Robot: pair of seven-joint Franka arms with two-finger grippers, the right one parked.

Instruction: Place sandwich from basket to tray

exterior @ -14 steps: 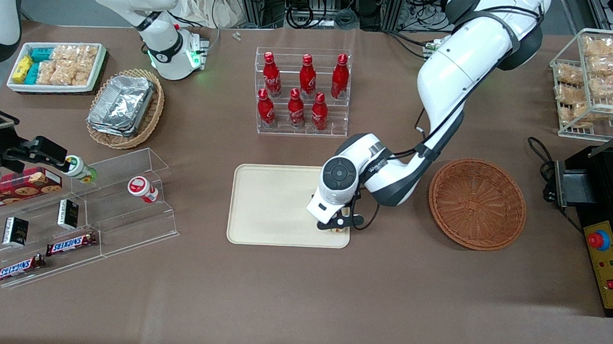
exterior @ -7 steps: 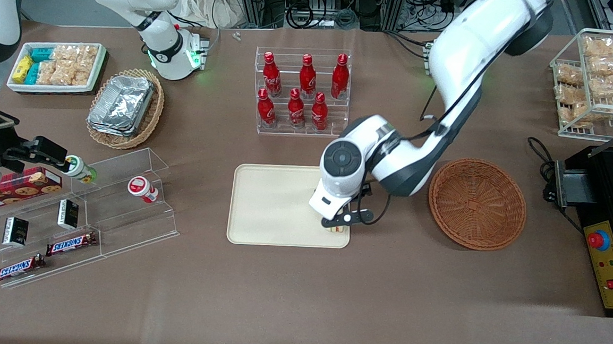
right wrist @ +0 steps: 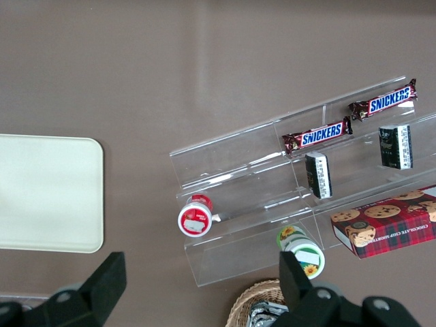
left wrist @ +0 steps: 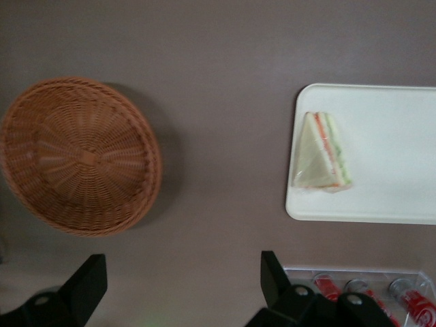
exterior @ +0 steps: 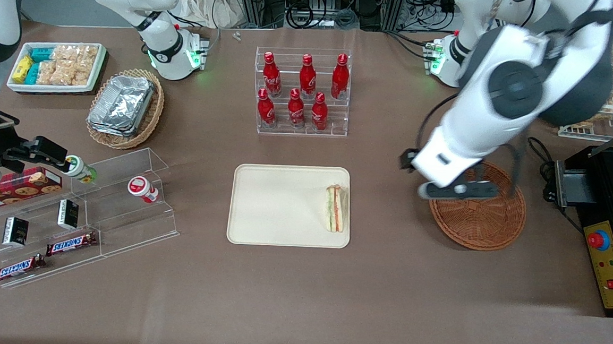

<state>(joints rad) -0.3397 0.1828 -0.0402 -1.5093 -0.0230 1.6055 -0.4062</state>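
While the sandwich point(exterior: 335, 208) lies on the tray point(exterior: 272, 207), the end effector point(exterior: 457, 190) hangs spread above.

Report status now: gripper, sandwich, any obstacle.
Gripper open, empty, raised above the basket rim. Sandwich lies on the tray, at its edge nearest the basket. Basket holds nothing. No obstacle seen.

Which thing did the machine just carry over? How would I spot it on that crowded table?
Find the big cream tray nearer the camera than the red bottles. On its edge toward the basket lies the wrapped triangular sandwich, alone there. The gripper hangs open above the basket.
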